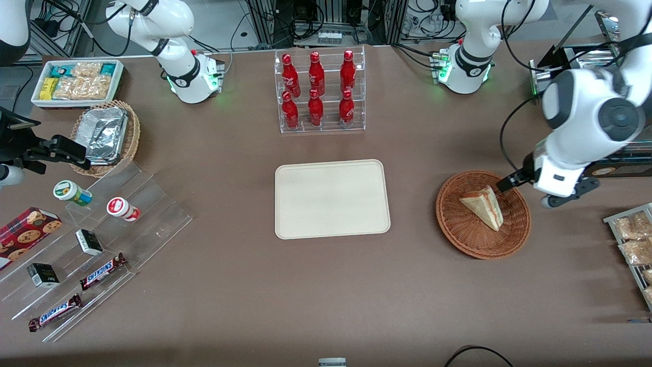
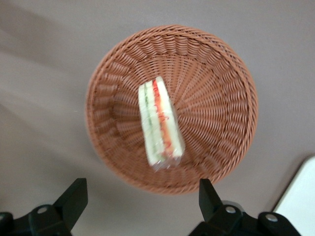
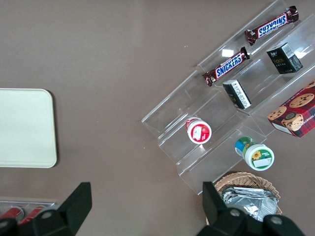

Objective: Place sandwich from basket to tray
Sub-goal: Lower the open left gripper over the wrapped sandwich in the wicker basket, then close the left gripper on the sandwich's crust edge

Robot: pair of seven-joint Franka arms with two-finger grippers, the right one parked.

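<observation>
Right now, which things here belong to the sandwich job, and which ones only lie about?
For the job: sandwich, lying in the basket; tray; gripper, open, above the basket.

Lying about: red bottles, Snickers bars, foil containers, cookie box.

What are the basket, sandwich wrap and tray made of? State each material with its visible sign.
Basket: woven wicker, reddish-brown, ribbed weave.
Sandwich: pale bread, seemingly clear film, faint sheen.
Tray: smooth matte cream, probably plastic.
The gripper hovers open above the basket.
</observation>
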